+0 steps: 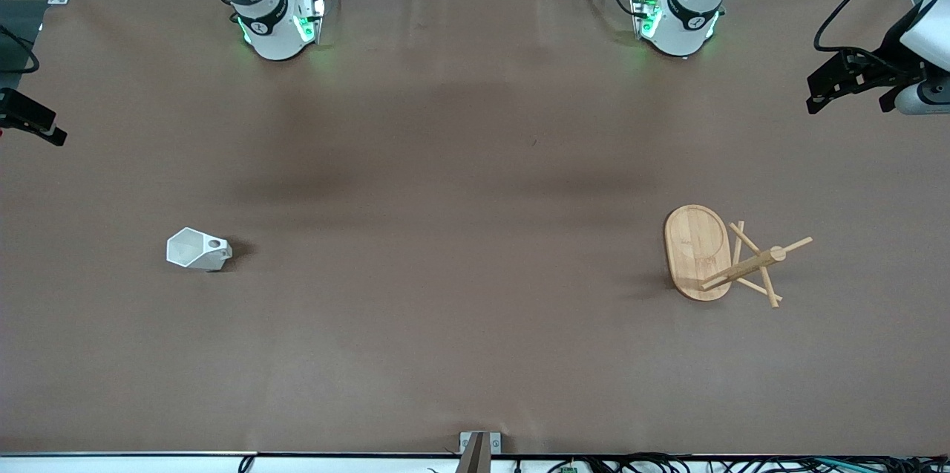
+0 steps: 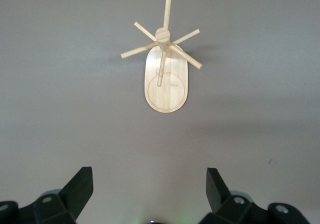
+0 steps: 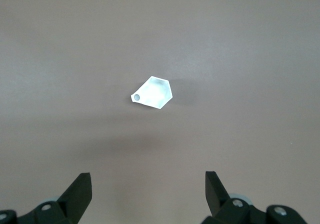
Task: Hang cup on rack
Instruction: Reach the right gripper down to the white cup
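Observation:
The white faceted cup stands mouth up on the brown table toward the right arm's end, its holed handle tab pointing toward the table's middle. It also shows in the right wrist view. The wooden rack stands upright toward the left arm's end and shows from above in the left wrist view. My left gripper is open and empty, high over the table's edge at its own end. My right gripper is open and empty, high over the edge at its end.
The arm bases stand along the table edge farthest from the front camera. A small metal bracket sits at the nearest edge. Brown cloth covers the table.

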